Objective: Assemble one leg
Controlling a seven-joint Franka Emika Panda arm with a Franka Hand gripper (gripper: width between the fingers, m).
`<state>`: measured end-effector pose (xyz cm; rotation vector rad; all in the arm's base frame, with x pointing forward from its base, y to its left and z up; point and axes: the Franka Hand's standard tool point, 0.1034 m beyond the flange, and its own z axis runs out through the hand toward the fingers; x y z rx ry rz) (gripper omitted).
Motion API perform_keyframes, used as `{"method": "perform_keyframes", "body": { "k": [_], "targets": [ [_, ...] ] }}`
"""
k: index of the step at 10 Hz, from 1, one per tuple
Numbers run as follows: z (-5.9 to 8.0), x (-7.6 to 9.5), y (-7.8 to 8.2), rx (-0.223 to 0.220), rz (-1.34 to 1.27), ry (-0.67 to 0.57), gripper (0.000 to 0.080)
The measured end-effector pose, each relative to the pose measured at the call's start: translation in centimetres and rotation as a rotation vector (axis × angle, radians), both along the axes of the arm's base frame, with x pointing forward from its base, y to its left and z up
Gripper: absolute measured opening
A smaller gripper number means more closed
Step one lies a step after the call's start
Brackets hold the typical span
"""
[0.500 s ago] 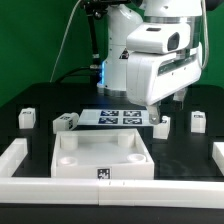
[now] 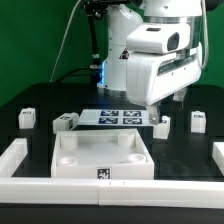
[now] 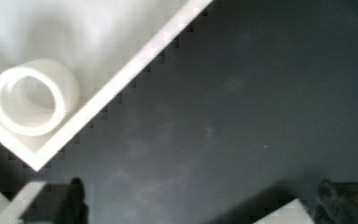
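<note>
Claw [image 3: 202,200] spread wide above table [image 3: 229,110]

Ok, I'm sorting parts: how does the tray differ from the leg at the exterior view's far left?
The tray is far larger than the leg. The tray is low and wide with round corner sockets; the leg is a small upright block. Both are white with a black-and-white tag.

No legible text or numbers; coded black-and-white square tags only: marker board [image 2: 112,117]; white tray-like piece [image 2: 100,165] front wall; the leg [image 2: 27,118].
</note>
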<state>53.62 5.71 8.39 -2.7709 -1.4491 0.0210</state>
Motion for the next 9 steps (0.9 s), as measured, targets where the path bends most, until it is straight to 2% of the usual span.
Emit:
{"method": "perform_keyframes", "body": {
  "k": [3,5,7,9],
  "targets": [
    [0.0,-0.2,-0.5,0.002,0.055,-0.016,0.0650],
    [-1.8,-2.7,-2.6,0.009,0.241,-0.058,0.0650],
    [-3.0,-4.0,-5.3,0.008,0.453,-0.061,0.0650],
    [-3.1,-4.1,-5.4,0.000,0.466,-0.056,0.0650]
  ]
}}
